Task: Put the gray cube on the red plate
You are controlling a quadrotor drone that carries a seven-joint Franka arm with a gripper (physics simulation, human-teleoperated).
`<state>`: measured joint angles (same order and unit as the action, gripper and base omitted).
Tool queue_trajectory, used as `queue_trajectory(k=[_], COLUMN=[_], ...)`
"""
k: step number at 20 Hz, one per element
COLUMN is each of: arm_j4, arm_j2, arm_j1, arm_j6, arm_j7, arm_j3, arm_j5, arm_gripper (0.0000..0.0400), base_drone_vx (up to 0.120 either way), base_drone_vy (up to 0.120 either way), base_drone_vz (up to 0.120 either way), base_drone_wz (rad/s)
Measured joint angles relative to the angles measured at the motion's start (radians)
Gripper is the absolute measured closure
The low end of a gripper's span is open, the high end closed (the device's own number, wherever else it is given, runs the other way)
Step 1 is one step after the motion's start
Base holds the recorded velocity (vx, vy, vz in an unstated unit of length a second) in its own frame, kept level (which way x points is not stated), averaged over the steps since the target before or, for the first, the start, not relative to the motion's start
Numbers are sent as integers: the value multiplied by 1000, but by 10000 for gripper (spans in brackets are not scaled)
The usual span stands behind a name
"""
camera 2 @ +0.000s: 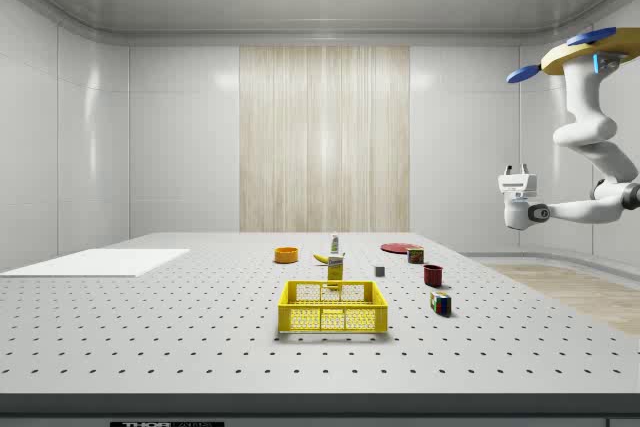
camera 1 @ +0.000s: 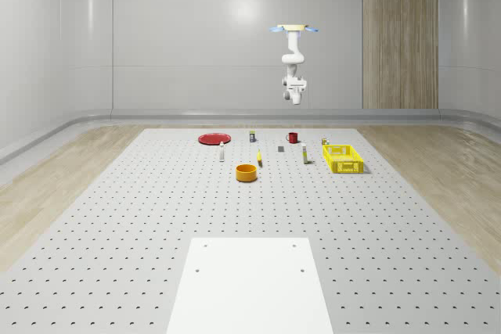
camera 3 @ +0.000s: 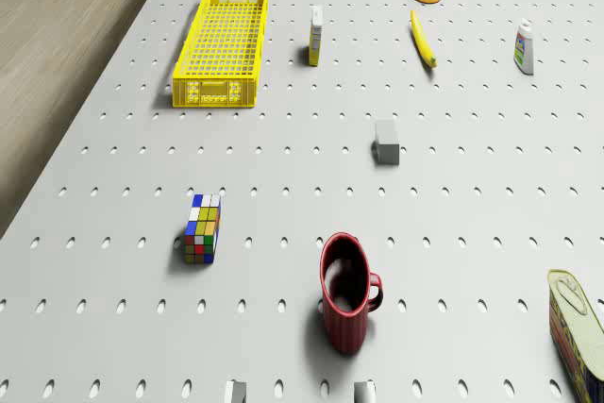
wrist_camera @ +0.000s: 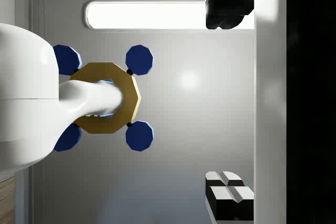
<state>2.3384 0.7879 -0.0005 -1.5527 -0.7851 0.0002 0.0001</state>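
Gray cube [camera 3: 385, 142] unobstructed, red mug [camera 3: 346, 292] near

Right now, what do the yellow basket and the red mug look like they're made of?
The yellow basket looks like moulded plastic: its walls and floor are an open lattice in one matte colour. The red mug looks like glazed ceramic, with thick ribbed walls, though painted metal is possible.

yellow crate [camera 3: 221, 41], red mug [camera 3: 345, 292], banana [camera 3: 423, 39]

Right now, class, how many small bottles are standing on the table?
1. The bottle stands past the banana, nearer the red plate. None seem hidden.
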Motion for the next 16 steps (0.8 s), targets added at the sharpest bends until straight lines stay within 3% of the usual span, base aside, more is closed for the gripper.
queue_trajectory(k=[8,16], arm_j4=[-170,-273], arm_j2=[-40,-79], arm_j1=[-3,-5], arm_j6=[124,182], arm_j7=[2,3], arm_j3=[2,3], arm_j5=[1,2], arm_gripper=[0,0], base_drone_vx=[0,0], base_drone_vy=[0,0], base_drone_vz=[0,0], base_drone_wz=[0,0])
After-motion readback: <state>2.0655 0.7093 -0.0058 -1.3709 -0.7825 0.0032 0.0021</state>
